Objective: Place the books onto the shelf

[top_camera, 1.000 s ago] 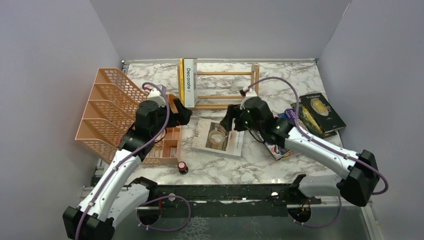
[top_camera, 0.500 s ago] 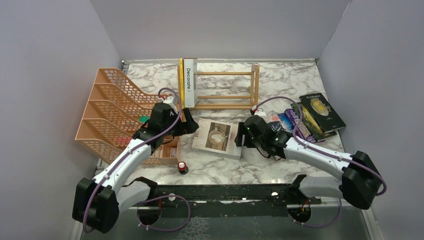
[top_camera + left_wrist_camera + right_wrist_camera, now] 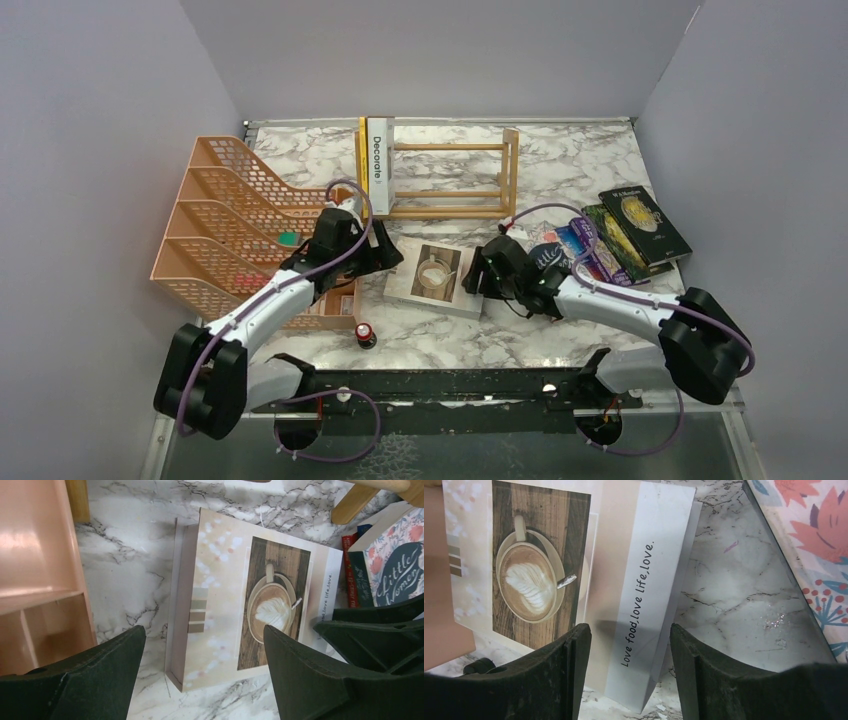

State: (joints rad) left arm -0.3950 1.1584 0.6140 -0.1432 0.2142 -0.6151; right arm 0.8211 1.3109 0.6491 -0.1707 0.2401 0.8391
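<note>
A white book with a coffee-cup cover (image 3: 437, 277) lies flat in the middle of the table. My left gripper (image 3: 385, 255) hangs open over its left spine edge (image 3: 182, 595), fingers either side (image 3: 202, 635). At the book's right edge (image 3: 644, 580), printed "Love food, love life, love.", my right gripper (image 3: 478, 275) is open too, straddling it (image 3: 629, 630). The light-wood shelf (image 3: 447, 147) stands behind, holding a thin yellow book (image 3: 361, 165) and the white "Decorate" book (image 3: 377, 165) upright at its left end. More books lie stacked at the right: floral "Little Women" (image 3: 550, 255) and a dark green one with gold (image 3: 645, 222).
An orange mesh tiered tray (image 3: 220, 220) stands at the left, with a small peach compartment box (image 3: 335, 300) in front of it, close to my left arm. A small red-capped object (image 3: 366, 333) sits near the front edge. Grey walls close in on both sides.
Both grippers have come down toward the coffee-cover book, the left from beside the tray, the right from near the shelf's right end. Both jaws have narrowed slightly.
</note>
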